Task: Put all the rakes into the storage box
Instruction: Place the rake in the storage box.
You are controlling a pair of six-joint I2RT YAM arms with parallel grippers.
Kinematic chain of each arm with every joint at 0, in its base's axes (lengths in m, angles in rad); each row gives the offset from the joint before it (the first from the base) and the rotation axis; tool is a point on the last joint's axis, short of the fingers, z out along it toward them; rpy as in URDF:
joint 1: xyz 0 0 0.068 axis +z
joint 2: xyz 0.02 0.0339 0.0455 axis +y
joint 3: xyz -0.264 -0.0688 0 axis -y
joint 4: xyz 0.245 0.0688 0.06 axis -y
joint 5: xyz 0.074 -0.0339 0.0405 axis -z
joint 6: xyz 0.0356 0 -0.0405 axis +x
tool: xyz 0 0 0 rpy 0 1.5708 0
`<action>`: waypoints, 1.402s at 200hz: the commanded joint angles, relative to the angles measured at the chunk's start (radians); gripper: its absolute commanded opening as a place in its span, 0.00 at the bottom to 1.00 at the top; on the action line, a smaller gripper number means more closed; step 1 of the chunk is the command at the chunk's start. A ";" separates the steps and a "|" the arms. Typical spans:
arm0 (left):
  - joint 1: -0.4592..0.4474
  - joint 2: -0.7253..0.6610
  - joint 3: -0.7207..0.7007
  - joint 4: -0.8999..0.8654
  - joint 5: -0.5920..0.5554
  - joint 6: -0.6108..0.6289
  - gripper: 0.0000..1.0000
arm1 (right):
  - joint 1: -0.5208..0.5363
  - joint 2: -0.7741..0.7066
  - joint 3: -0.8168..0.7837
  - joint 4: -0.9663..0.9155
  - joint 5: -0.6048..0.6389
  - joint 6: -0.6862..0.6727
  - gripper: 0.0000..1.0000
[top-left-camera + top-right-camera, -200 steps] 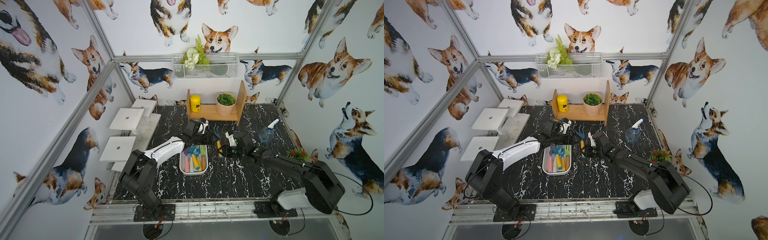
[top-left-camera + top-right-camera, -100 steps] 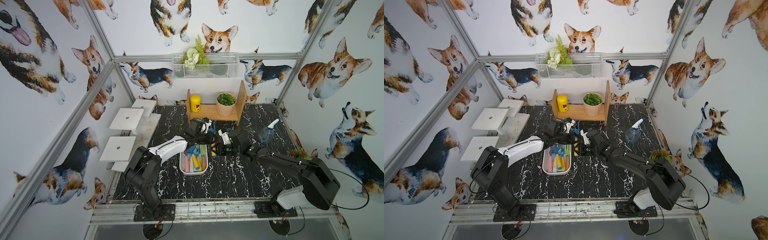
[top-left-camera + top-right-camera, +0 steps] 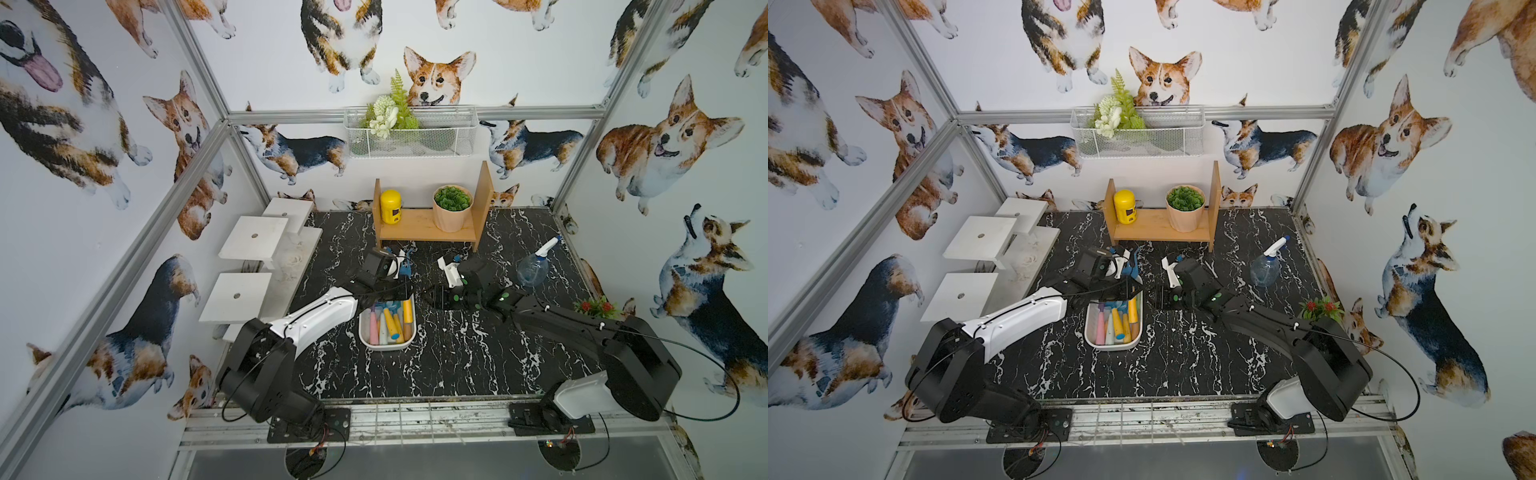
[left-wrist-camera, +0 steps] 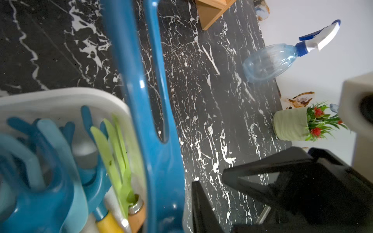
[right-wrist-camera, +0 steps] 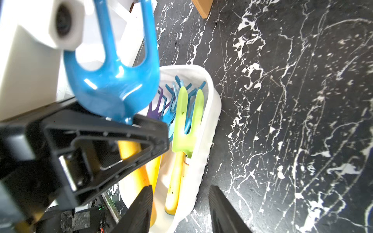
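**Blue rake clamped at the neck, raised by the far end of the box**

The left gripper (image 5: 129,121) is closed on the rake (image 5: 113,84) where the glossy blue head narrows. The tines point away from the grip, and the tool is raised at the far end of the storage box (image 5: 214,105), not yet inside. The right gripper (image 5: 181,207) is just beside it, jaws apart with nothing between them. The rake looks stiff and light, and its shiny painted head is probably slick, so the neck or handle is a safer hold than the prongs. The box is already crowded with a green fork (image 5: 187,121) and other tools. The prongs could snag on these, so the rake likely needs laying lengthwise on top
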 commanded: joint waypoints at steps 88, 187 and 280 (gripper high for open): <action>0.008 -0.054 -0.248 0.158 -0.081 -0.103 0.00 | 0.000 -0.012 0.012 -0.098 0.045 -0.047 0.51; 0.008 -0.116 -0.045 -0.106 -0.156 -0.047 0.88 | -0.001 -0.014 -0.008 -0.075 0.062 -0.037 0.52; 0.009 -0.214 -0.009 -0.217 -0.493 -0.051 0.89 | -0.039 -0.055 -0.077 -0.045 0.175 0.035 0.54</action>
